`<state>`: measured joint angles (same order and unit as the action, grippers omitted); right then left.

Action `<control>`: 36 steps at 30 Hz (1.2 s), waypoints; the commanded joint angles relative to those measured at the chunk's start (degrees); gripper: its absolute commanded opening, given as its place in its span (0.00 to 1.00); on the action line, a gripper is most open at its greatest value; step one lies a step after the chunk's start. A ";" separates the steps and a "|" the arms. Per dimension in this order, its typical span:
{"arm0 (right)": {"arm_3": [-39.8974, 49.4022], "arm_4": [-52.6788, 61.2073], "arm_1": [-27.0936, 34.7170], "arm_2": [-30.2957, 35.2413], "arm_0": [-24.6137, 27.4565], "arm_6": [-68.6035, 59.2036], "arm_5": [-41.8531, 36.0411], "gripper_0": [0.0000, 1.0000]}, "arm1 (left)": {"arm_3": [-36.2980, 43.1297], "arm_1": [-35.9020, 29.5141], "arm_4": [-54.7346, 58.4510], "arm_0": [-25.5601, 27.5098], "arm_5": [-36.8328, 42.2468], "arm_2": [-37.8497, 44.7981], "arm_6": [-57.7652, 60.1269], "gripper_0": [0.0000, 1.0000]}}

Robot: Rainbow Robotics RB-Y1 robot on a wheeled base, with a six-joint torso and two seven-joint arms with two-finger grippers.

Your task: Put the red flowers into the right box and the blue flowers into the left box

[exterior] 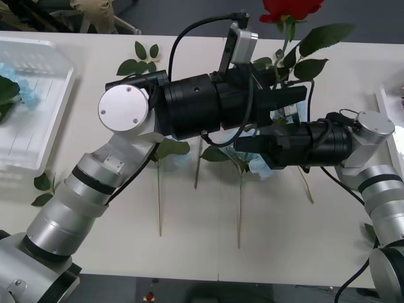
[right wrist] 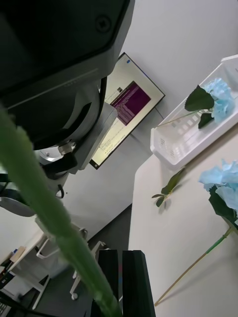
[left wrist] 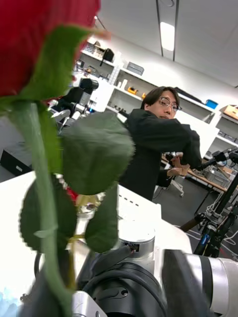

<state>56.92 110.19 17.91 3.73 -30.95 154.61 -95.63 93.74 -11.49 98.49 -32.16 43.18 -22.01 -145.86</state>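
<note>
My left gripper (exterior: 291, 95) reaches across the table and is open around the stem of a red flower (exterior: 289, 9), held by my right gripper with the bloom at the far edge. The bloom (left wrist: 39, 39) and its leaves hang close in the left wrist view. My right gripper (exterior: 247, 144) lies just below the left one, pointing left, its black fingers (right wrist: 134, 282) shut. The green stem (right wrist: 54, 213) crosses close in front of them. Blue flowers (exterior: 259, 167) lie on the table under both arms, one showing in the right wrist view (right wrist: 223, 183). The left box (exterior: 38, 95) holds a blue flower (right wrist: 220, 96). The right box (exterior: 385, 107) shows as a thin edge.
Loose green leaf sprigs lie at the back left (exterior: 142, 60) and near the left box's front corner (exterior: 43, 186). Long thin stems (exterior: 158, 202) stretch toward the table's front edge. A monitor (right wrist: 126, 114) stands off the table beyond the left box.
</note>
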 commanded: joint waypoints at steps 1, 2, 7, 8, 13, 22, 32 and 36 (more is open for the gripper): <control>1.62 0.11 -0.33 -0.39 -1.92 0.39 0.53 0.00 | 2.15 -0.11 0.47 -0.54 -0.28 -0.31 -3.73 1.00; 1.62 0.11 -0.33 -0.39 -1.92 0.39 0.62 0.00 | 2.15 -0.11 0.47 -0.54 -0.28 -0.31 -3.73 1.00; 1.62 0.11 0.46 -0.22 -1.92 0.39 0.44 0.00 | 2.15 -0.11 0.47 -0.54 -0.28 -0.31 -3.73 1.00; 1.62 0.11 0.63 -0.22 -1.92 0.39 0.44 0.00 | 2.15 -0.11 0.47 -0.54 -0.28 -0.31 -3.73 1.00; 1.62 -2.26 2.39 2.07 -1.83 0.39 -0.88 0.00 | 2.15 -0.11 0.47 -0.54 -0.28 -0.31 -3.73 1.00; 1.62 -21.16 6.79 20.44 -1.66 0.39 -10.37 0.00 | 2.15 -0.11 0.47 -0.54 -0.28 -0.31 -3.73 1.00; 1.53 -28.63 12.94 23.60 -1.66 0.39 -11.33 0.00 | 0.83 -0.29 0.38 1.22 -1.08 -0.14 -3.82 1.00; 1.53 -38.74 18.92 25.54 -2.01 0.39 -9.23 0.00 | 2.86 -4.60 -1.02 2.19 1.39 3.29 -3.29 1.00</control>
<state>56.92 73.10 33.23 27.66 -31.27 154.61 -105.67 93.62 -12.51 98.50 -30.06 42.70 -21.12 -145.86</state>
